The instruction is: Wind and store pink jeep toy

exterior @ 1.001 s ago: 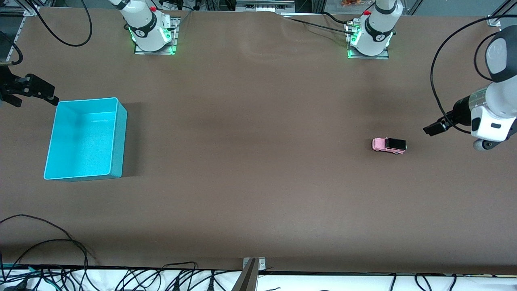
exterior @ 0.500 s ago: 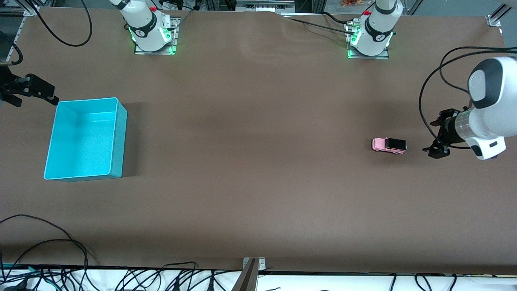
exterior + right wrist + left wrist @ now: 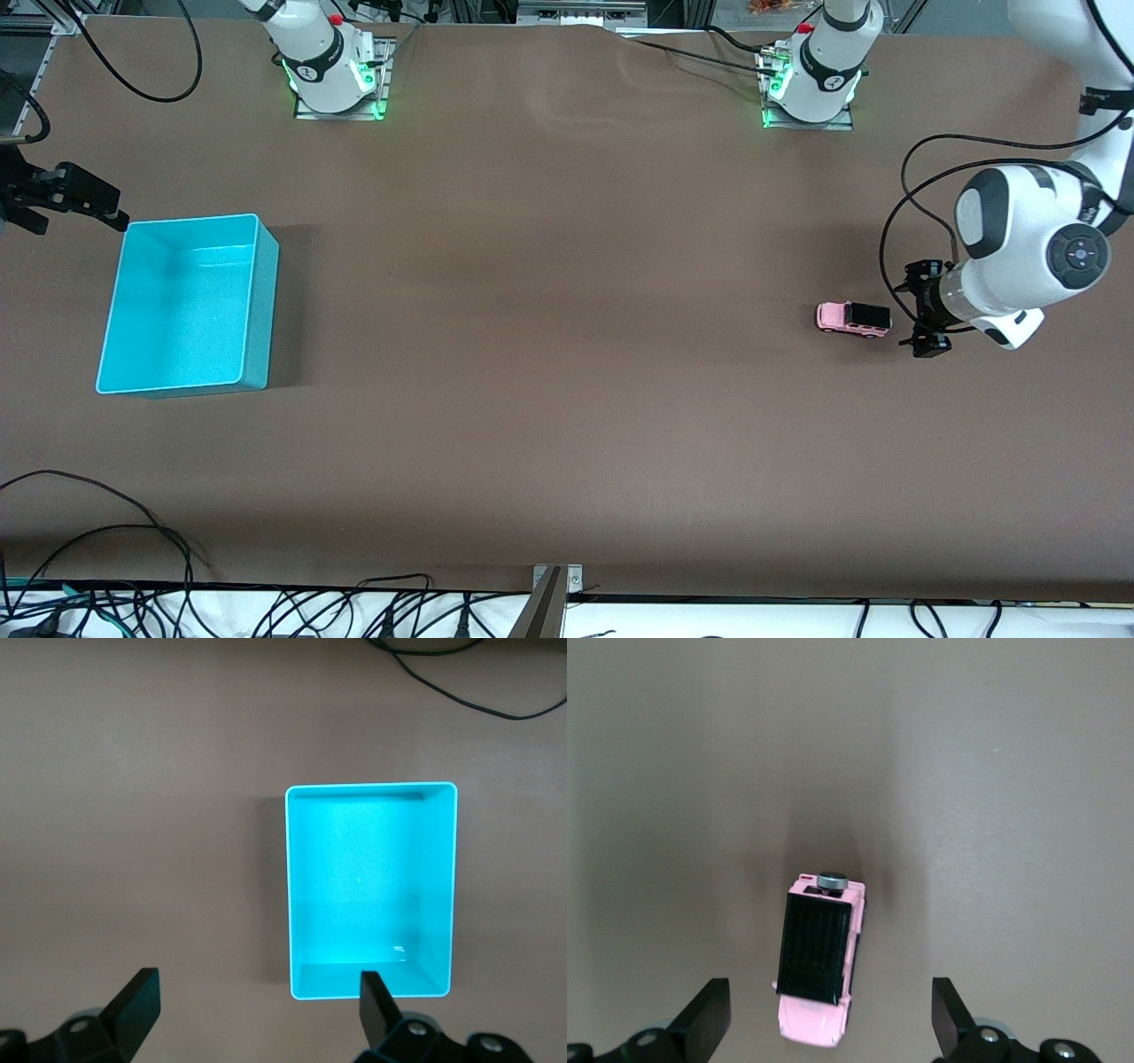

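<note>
Left end effector (image 3: 922, 308) moved closer — spread beside pink jeep toy (image 3: 853, 319)

A wide table covered in matte brown sheeting (image 3: 549, 354) is carrying everything. A small light pink toy jeep with a black roof and rear (image 3: 853, 318) is sitting on its wheels toward the left arm's end. An open rectangular turquoise plastic bin (image 3: 183, 304) is resting well apart from it toward the right arm's end; its inside is looking empty, apart from a faint speck I cannot identify. Two metal base plates (image 3: 339, 105) are lying along the edge farthest from the front camera, each bearing an arm.
</note>
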Controlling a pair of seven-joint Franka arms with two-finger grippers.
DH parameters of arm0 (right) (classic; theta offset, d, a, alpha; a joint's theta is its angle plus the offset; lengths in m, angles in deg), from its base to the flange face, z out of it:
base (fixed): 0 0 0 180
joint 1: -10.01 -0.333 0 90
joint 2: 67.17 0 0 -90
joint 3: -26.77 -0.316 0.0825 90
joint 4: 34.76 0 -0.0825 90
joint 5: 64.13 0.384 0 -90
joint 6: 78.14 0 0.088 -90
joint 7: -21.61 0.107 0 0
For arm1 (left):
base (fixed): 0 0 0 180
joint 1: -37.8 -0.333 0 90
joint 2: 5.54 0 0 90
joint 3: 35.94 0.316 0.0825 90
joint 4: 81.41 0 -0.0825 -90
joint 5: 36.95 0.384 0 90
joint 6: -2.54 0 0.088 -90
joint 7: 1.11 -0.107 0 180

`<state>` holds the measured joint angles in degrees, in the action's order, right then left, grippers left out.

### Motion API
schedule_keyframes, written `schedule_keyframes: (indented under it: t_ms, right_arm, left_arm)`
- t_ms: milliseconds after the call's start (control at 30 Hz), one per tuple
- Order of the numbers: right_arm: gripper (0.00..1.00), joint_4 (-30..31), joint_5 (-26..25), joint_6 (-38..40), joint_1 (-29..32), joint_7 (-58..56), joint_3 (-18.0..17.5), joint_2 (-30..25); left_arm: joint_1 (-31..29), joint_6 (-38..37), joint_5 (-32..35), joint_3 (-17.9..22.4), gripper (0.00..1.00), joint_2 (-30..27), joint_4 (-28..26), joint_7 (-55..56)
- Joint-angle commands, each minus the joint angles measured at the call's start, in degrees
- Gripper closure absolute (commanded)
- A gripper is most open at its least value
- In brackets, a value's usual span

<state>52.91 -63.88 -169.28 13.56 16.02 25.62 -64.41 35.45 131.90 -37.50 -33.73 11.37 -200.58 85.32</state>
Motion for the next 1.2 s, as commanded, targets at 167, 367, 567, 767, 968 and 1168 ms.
schedule_keyframes:
  t_ms: [167, 367, 567, 767, 968, 1168]
  right_arm:
    - [0.00, -1.18, 0.99, 0.62, 0.23, -0.57, 0.18, 0.49]
    - [0.00, -1.18, 0.98, 0.53, 0.23, -0.57, 0.18, 0.49]
    - [0.00, -1.27, 0.99, 0.88, 0.40, -0.74, 0.36, 0.40]
    - [0.00, -1.27, 0.90, 0.62, 0.23, -0.57, 0.18, 0.49]
    - [0.00, -1.27, 0.99, 0.79, 0.40, -0.74, 0.36, 0.49]
    - [0.00, -1.27, 0.90, 0.79, 0.32, -0.74, 0.27, 0.40]
  left_arm:
    - [-0.10, 7.56, 1.16, -0.27, 0.00, 2.51, -3.61, 1.29]
    - [0.42, 9.24, 4.15, -0.53, 0.00, 4.18, -3.79, 0.84]
    - [0.60, 9.85, 4.85, -0.88, 0.00, 4.89, -3.79, -0.21]
    - [0.60, 9.85, 4.86, -1.15, 0.00, 5.06, -3.87, -2.58]
    - [0.60, 9.85, 4.86, -1.15, 0.00, 5.15, -4.93, -2.58]
    - [0.60, 10.81, 4.77, -1.41, 0.06, 5.24, -5.54, -1.79]
